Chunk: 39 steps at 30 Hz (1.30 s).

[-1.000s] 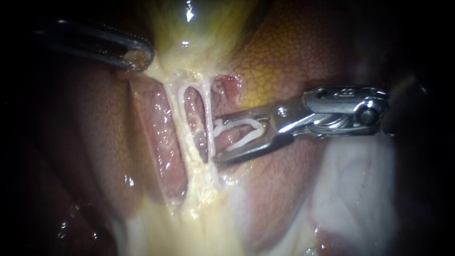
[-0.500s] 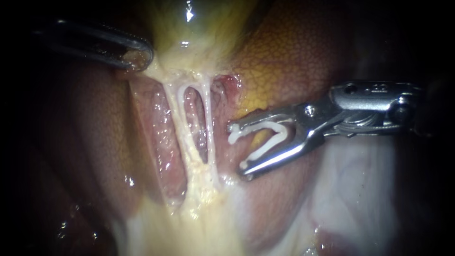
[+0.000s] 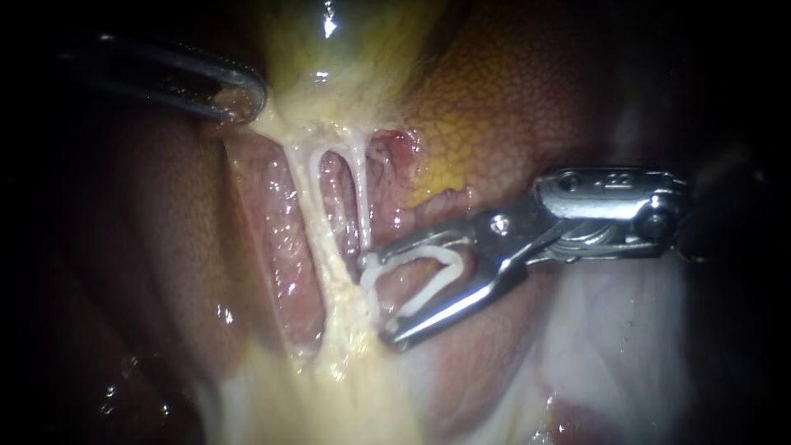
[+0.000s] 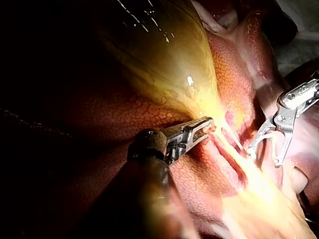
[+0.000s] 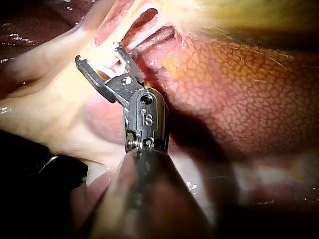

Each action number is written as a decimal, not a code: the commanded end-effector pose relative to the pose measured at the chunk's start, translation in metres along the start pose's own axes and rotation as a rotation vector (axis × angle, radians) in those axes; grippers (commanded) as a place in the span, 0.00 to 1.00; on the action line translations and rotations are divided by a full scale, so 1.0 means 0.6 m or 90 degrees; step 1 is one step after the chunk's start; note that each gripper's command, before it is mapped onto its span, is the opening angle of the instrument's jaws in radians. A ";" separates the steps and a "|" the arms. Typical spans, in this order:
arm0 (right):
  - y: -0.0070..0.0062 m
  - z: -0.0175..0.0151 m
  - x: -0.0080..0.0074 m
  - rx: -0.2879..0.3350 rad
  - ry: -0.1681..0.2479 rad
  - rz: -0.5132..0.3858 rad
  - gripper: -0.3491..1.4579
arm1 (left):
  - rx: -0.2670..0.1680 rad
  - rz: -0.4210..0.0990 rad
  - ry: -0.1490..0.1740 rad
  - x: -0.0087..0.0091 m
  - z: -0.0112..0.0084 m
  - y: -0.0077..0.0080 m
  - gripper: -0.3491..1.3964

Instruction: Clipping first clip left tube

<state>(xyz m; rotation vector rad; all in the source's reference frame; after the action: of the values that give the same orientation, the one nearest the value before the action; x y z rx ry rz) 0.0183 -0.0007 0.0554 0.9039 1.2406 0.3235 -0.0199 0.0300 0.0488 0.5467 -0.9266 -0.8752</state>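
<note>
Two pale tubes run down from the yellow gallbladder [image 3: 346, 74]: the left tube [image 3: 306, 191] and the right tube [image 3: 361, 198], which merge lower down. My left instrument [image 3: 237, 97] comes in from the upper left, its jaws shut on the gallbladder's lower edge, also seen in the left wrist view [image 4: 203, 129]. My right instrument [image 3: 381, 297] enters from the right with jaws open. A white clip [image 3: 441, 257] lies open inside them. Its upper jaw tip touches the right tube near the merge. Neither tube sits between the jaws. The right wrist view shows the same open jaws [image 5: 98, 53].
Mottled red-brown liver [image 3: 511, 107] lies behind and to the right of the tubes. Pale fatty tissue [image 3: 346, 387] spreads below the merge. Whitish tissue [image 3: 618, 330] lies under the right instrument's shaft.
The right instrument drew back to the right and opened wider, then came forward again lower down. Its jaw tips are back at the tubes near the merge. The left instrument has held still.
</note>
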 end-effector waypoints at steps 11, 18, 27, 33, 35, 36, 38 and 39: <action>0.0039 0.0016 -0.0025 0.005 -0.007 -0.009 0.47 | 0.000 0.000 0.000 0.0000 0.0001 0.0000 0.00; 0.0063 0.0020 -0.0033 0.002 -0.007 -0.011 0.48 | 0.000 0.000 0.000 0.0000 0.0001 0.0000 0.00; 0.0079 0.0028 -0.0034 0.001 -0.005 -0.011 0.48 | -0.001 0.000 0.000 0.0000 0.0003 0.0000 0.00; 0.0091 0.0028 -0.0037 0.001 -0.002 -0.016 0.48 | -0.001 0.000 0.000 0.0000 0.0004 0.0000 0.00; 0.0098 0.0027 -0.0037 0.000 -0.002 -0.023 0.48 | -0.001 0.000 0.000 0.0000 0.0004 0.0000 0.00; 0.0101 0.0027 -0.0038 0.000 -0.002 -0.027 0.49 | -0.001 0.000 0.000 0.0000 0.0005 0.0000 0.00; 0.0106 0.0028 -0.0037 0.001 0.002 -0.035 0.49 | -0.001 0.000 0.000 0.0000 0.0005 0.0000 0.00; 0.0108 0.0029 -0.0037 0.001 0.003 -0.035 0.49 | -0.001 0.000 -0.001 0.0000 0.0005 0.0000 0.00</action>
<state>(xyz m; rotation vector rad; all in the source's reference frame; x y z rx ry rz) 0.0208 0.0013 0.0618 0.8680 1.2712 0.2814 -0.0202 0.0301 0.0490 0.5450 -0.9265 -0.8764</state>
